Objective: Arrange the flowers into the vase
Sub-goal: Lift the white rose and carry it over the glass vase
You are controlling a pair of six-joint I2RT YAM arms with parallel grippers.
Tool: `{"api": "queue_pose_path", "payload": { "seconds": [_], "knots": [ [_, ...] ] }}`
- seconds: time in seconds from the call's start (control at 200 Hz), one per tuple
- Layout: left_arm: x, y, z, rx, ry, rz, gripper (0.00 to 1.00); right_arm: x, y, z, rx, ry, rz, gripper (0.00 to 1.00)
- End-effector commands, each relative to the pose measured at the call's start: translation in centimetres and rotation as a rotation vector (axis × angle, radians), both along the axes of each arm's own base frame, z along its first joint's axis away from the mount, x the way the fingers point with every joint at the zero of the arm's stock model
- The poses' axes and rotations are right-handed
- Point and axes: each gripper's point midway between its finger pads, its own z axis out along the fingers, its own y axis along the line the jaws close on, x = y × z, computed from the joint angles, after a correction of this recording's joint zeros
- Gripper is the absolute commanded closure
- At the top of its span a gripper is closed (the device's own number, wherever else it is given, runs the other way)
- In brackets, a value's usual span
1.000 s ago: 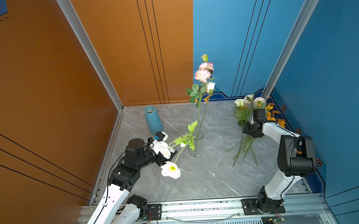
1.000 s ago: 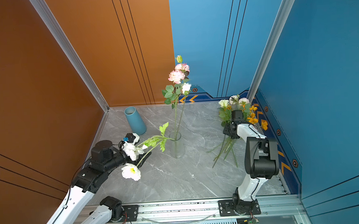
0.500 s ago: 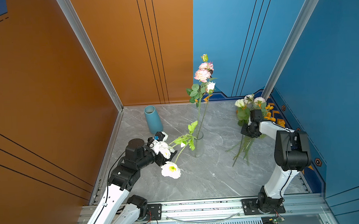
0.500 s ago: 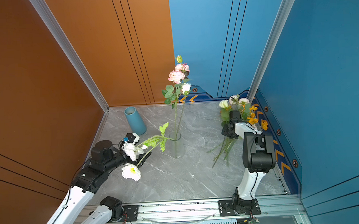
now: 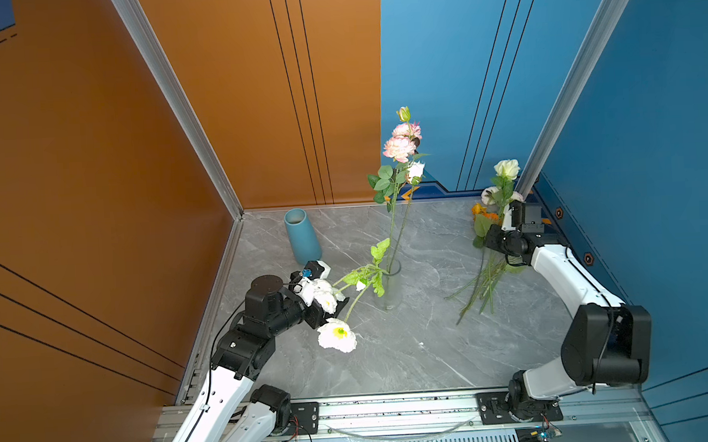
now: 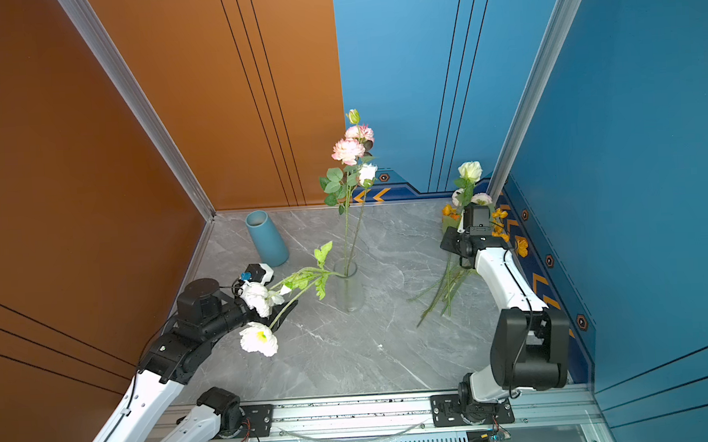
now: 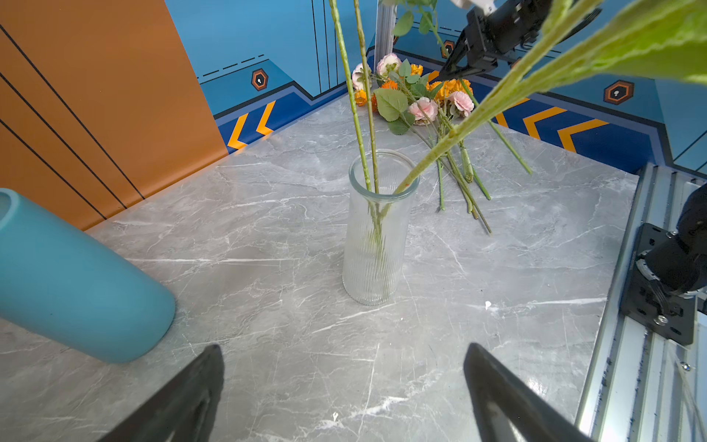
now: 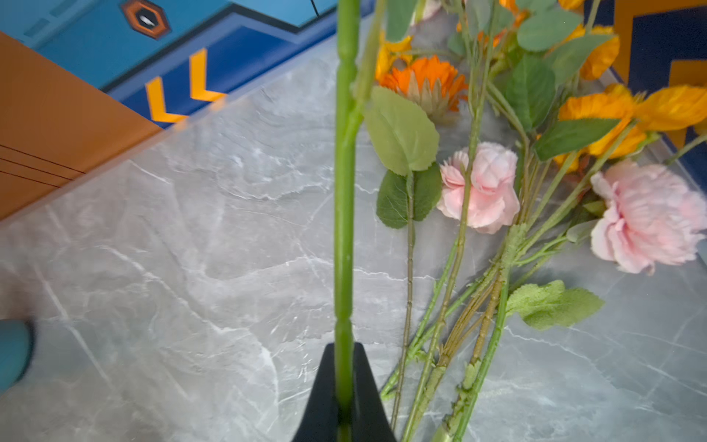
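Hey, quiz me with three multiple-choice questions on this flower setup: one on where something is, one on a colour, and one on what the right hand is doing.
1. Where does the teal cylinder stand?
A. On the table near the orange wall
B. Inside the pile of loose flowers
C. On the front metal rail

2. What colour are the ruffled blooms on the upright stems in the glass vase?
A. Orange
B. Pink
C. Purple

3. What state is the right hand in?
A. Open above bare marble
B. Shut on the teal cylinder
C. Shut on a green stem

Answers:
1 A, both top views show it on the marble by the orange panels.
2 B, the heads above the vase are pink.
3 C, the right wrist view shows the stem clamped in it.
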Motion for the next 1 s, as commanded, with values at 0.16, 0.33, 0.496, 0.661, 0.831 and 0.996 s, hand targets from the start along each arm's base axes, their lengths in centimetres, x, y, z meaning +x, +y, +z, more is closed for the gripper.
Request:
{"api": "queue_pose_path", "payload": {
  "seconds": [0.16,0.33,0.496,0.661,0.831,0.996],
  "knots": [
    [0.0,0.3,0.3,-0.012,-0.025,0.013,0.02,-3.0,3.0,8.0,0.192,-0.293,0.006,1.0],
    [0.3,0.4,-0.1,-0.021,-0.003,0.013,0.02,-4.7,7.5,15.4,0.285,-0.635,0.073,1.0],
    [1.0,0.6,-1.2,-0.015,0.042,0.036,0.02,-7.5,12.0,20.9,0.282,-0.856,0.178,1.0],
    [0.8,-0.3,-1.6,-0.036,0.073,-0.016,0.02,-10.4,15.4,24.4,0.247,-1.024,0.262,1.0],
    [1.2,-1.0,-1.0,-0.115,0.076,-0.071,0.02,-12.8,19.0,26.3,0.228,-1.168,0.356,1.0],
    [3.3,-1.4,0.6,-0.261,0.091,-0.111,0.02,-13.7,20.8,27.3,0.233,-1.259,0.369,1.0]
  ]
}}
